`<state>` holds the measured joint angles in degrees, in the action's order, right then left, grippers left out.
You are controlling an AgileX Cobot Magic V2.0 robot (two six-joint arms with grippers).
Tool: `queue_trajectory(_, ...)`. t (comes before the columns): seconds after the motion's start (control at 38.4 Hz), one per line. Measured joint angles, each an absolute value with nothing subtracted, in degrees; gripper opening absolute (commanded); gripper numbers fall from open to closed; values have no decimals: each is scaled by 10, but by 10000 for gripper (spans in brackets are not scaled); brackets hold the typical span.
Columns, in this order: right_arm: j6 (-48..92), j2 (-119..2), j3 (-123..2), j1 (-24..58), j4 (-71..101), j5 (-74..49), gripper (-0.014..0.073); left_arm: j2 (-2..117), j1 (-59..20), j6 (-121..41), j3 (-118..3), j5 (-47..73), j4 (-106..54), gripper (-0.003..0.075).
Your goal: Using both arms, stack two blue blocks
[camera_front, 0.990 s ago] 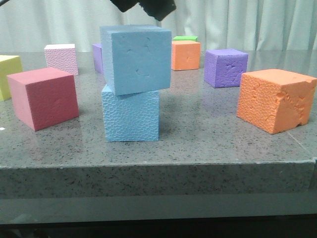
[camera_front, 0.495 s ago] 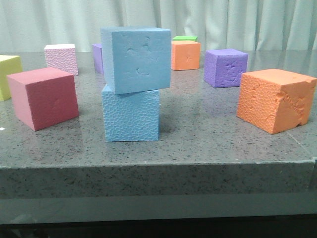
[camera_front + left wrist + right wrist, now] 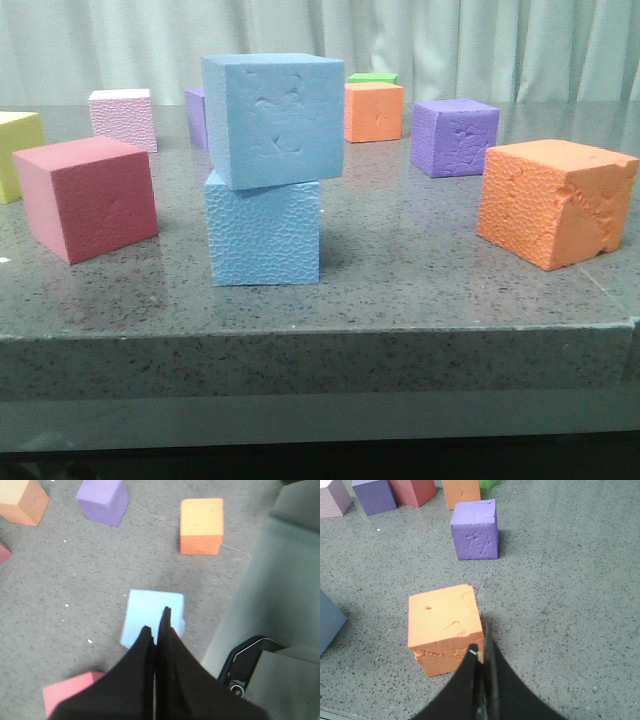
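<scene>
Item: stack of two. The light sky-blue foam cube with the smoother gouged face (image 3: 275, 120) rests on top of the light sky-blue foam cube with pebbled faces (image 3: 264, 233), which stands on the grey speckled stone tabletop (image 3: 400, 280) near its front edge. The upper cube is twisted a little against the lower and overhangs it on the right side; the contact looks full enough to hold.

Step in hand, as judged: the stacking appears done and both arms are clear of the pile. What remains is only to keep the arms away from the stack, since a brush against the overhanging upper cube could tip it.

Left gripper (image 3: 156, 622): fingers pressed together, holding nothing, poised high over the blue stack, whose top face shows beneath the tips.

Right gripper (image 3: 482, 645): fingers likewise together and empty, poised above the large orange foam cube with a torn face (image 3: 555, 200), which from the stack lies toward 3 o'clock.

Other pieces, taken from the stack: dark pink foam cube (image 3: 88, 196) at 9 o'clock; purple foam cube (image 3: 455, 136) at 2 o'clock; small orange foam cube (image 3: 374, 110) at 1 o'clock; pale pink pebbled cube (image 3: 123, 119) at 11 o'clock.

Containers: none seen in any view; every piece but the upper blue cube sits directly on the tabletop.
</scene>
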<state>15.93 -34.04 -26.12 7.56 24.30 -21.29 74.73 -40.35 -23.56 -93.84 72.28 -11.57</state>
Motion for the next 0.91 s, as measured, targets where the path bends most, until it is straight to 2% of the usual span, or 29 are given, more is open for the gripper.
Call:
queue_trajectory(0.23, 159, -340, -261, 76, 243, -213, -67, 580, -403, -235, -801, 701, -172, -20)
queue_trajectory(0.62, 159, -340, -261, 76, 243, -213, -67, 242, -403, -233, -536, 471, -196, -20)
queue_trajectory(0.76, 159, -340, -261, 76, 243, -213, -67, 144, -403, -233, -482, 395, -217, -20)
queue_trajectory(0.91, 159, -340, -261, 76, 243, -213, -67, 88, -403, -233, -457, 348, -223, -20)
